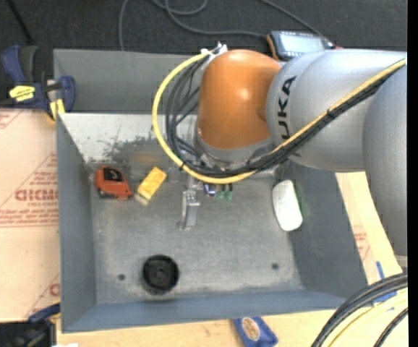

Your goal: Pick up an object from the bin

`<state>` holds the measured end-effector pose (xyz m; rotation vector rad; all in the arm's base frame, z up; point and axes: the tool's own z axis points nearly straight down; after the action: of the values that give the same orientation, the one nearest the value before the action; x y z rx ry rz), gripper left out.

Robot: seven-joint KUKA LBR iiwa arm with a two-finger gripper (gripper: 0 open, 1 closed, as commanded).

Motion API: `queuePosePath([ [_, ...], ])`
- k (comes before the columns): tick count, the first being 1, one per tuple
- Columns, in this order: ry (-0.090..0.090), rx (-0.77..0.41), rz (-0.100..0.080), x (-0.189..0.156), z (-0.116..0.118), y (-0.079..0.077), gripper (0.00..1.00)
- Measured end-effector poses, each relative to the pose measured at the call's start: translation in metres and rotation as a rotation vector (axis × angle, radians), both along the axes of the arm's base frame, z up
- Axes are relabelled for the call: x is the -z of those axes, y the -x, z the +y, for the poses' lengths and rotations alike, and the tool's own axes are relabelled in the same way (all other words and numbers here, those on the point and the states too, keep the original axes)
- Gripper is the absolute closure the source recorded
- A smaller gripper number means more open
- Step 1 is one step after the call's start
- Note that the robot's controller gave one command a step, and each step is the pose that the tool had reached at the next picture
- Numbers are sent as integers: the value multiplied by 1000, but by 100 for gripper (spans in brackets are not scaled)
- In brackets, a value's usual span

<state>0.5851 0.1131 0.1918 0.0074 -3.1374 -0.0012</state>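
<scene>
My gripper (188, 221) hangs below the orange wrist cover, over the bare floor in the middle of the bin. A yellow block (151, 184) lies tilted a short way to its upper left. Beside that block, further left, sits an orange and black tape measure (113, 183). Nothing shows in the gripper.
A white oval thing like a computer mouse (287, 205) lies right of the gripper, near the right wall. A black round disc (159, 273) rests near the front wall, below and left of the gripper. The arm covers the bin's back right part.
</scene>
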Motion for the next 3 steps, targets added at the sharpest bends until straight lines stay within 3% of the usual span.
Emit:
queuePosePath([
  [1,-1,3,-6,-4,-1,-1,0],
  [2,0,-101,-13,54,-2,-36,0],
  [3,-1,-65,-11,52,-12,-72,0],
])
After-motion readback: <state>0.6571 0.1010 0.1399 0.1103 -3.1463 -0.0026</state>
